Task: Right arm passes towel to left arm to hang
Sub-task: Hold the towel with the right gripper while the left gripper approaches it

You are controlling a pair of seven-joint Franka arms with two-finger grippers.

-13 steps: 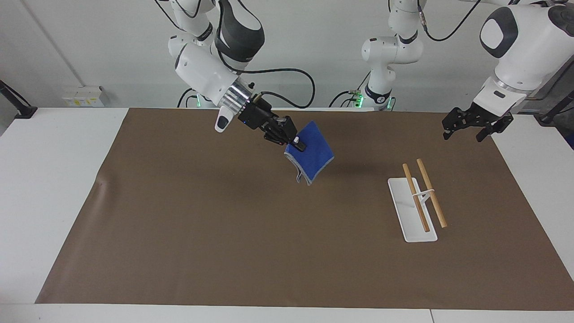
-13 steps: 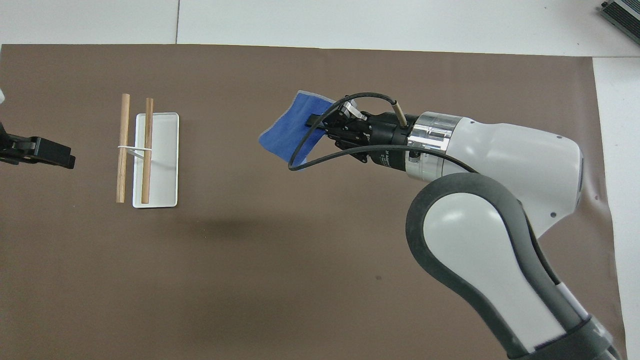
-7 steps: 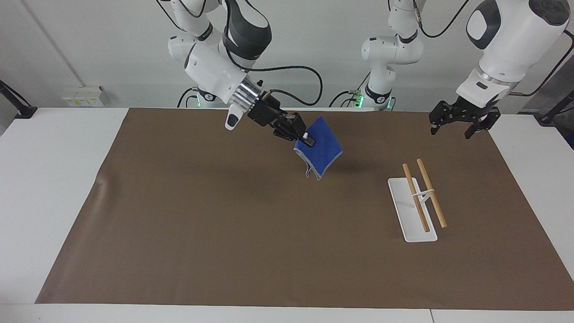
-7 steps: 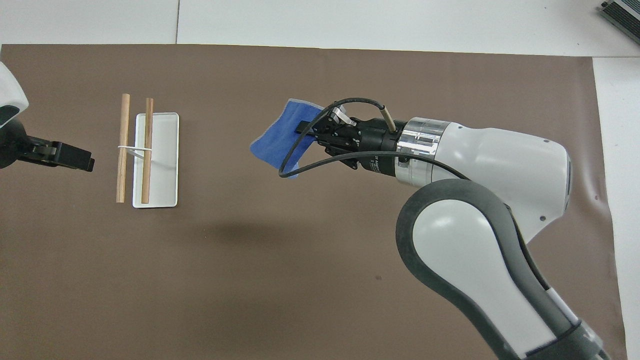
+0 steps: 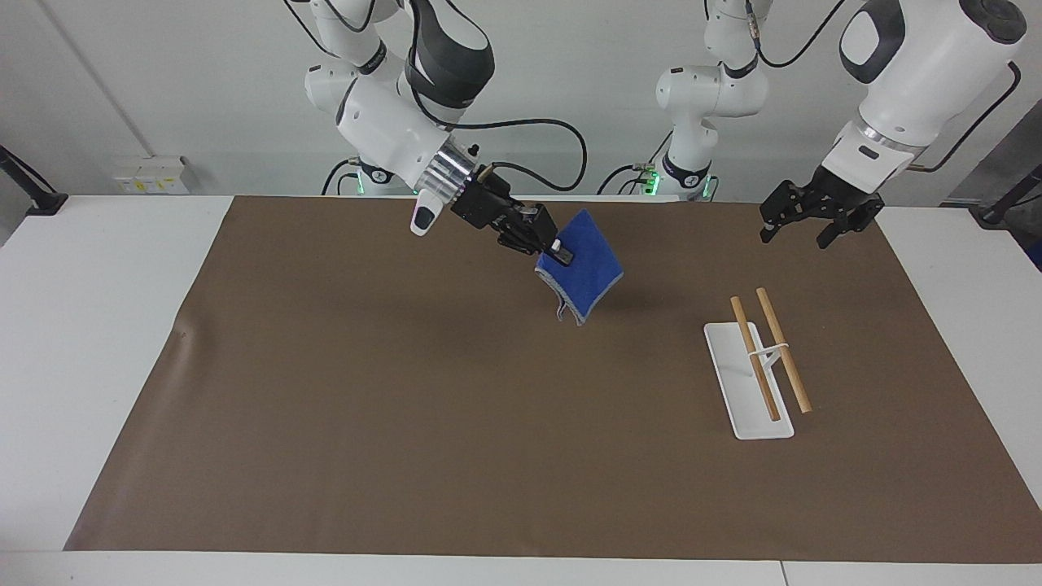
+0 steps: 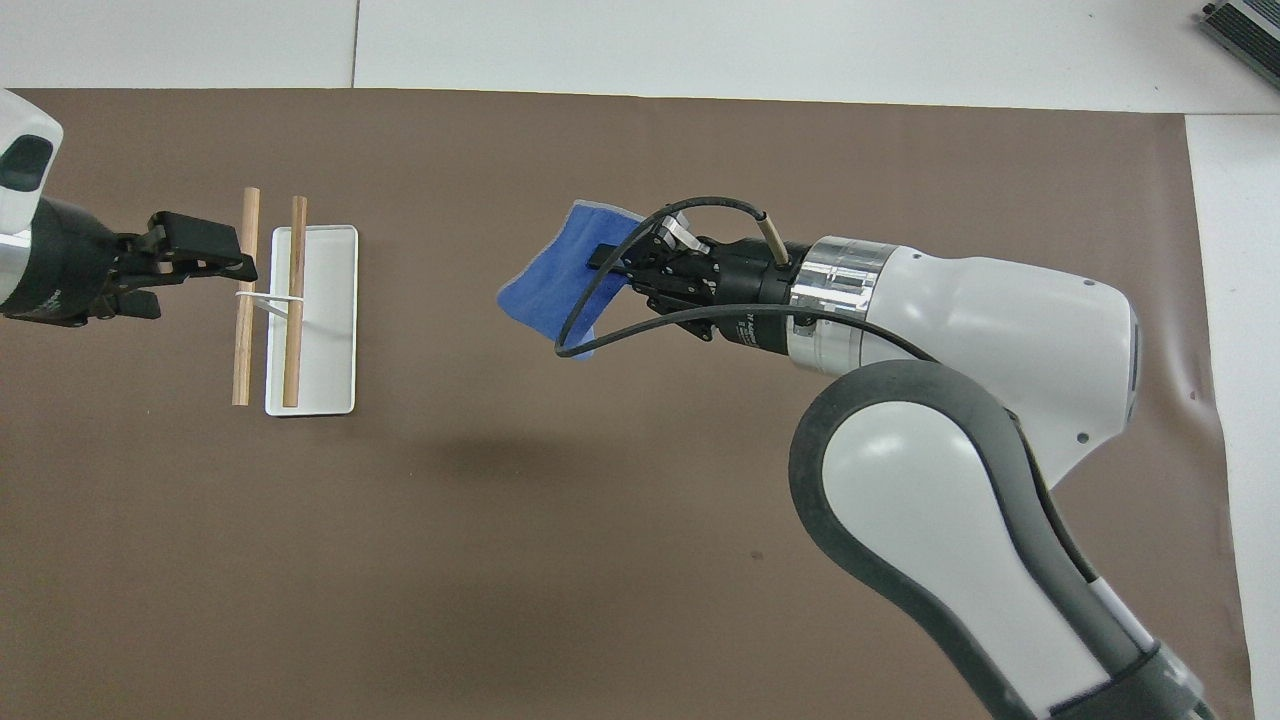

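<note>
Right tool clamped on the blue towel, holding it in the air over the middle of the brown mat on the table; towel hangs tilted, off the surface. Left tool spread wide, empty, in the air over the white rack, well apart from the towel. White rack with two wooden rails sits on the mat, bare.

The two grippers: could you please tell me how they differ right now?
The right gripper is shut on the blue towel, held up over the mat's middle; the left gripper holds nothing and is open. The right wrist has a silver ring and loose cable; the left has them too. Both are black.
</note>
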